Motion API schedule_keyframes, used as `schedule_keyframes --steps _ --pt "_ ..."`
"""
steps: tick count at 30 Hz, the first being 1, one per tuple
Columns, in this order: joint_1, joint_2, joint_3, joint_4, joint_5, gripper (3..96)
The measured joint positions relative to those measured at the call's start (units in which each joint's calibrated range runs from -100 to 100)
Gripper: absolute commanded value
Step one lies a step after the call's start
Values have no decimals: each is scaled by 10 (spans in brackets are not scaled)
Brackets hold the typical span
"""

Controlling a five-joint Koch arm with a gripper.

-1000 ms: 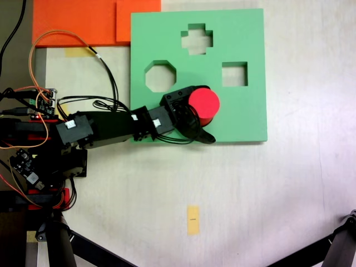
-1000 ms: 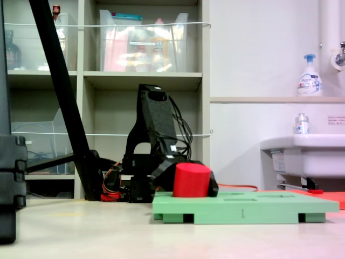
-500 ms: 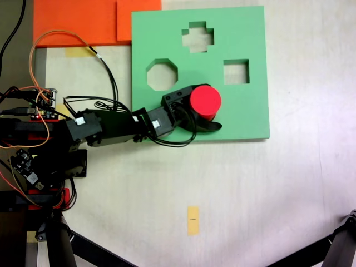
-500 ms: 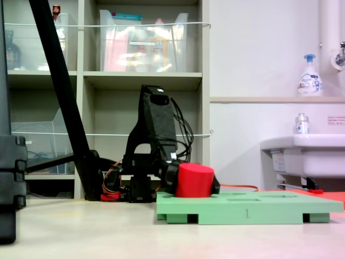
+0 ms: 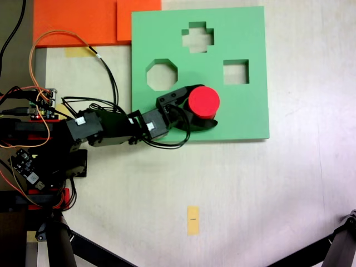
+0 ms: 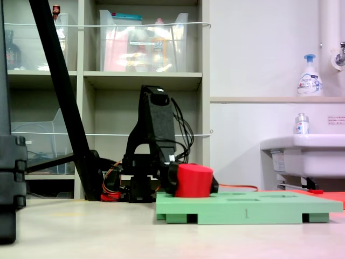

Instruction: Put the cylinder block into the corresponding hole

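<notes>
Red cylinder block [image 5: 203,100], green foam board [image 5: 245,105] (black hand [image 5: 196,106])

Board: the green square foam board [image 5: 245,111] fills the upper middle of the first exterior view.
Cutouts: cross-shaped cutout [image 5: 197,37] at top, octagonal cutout [image 5: 162,76] lower left of it, square cutout [image 5: 236,72] at right.
Block: the short red cylinder block [image 5: 203,103] stands on the board below them (round hole hidden).
Gripper: the black gripper [image 5: 201,107] reaches in from the left, around the block.
</notes>
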Motion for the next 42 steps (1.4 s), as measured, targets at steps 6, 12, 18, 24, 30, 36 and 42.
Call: schedule_keyframes --steps 6,12,18,24,30,36,42 --pt "-1 -44 -65 31 0 135" --pt "-1 -48 -74 35 0 634" --pt "-5 -60 -80 38 0 685" --pt "-6 -261 -74 -26 -1 672" --pt "-34 -763 252 -670 -107 505" --pt "-80 -830 276 -752 -310 498" --pt "-141 -869 127 -751 -415 498"
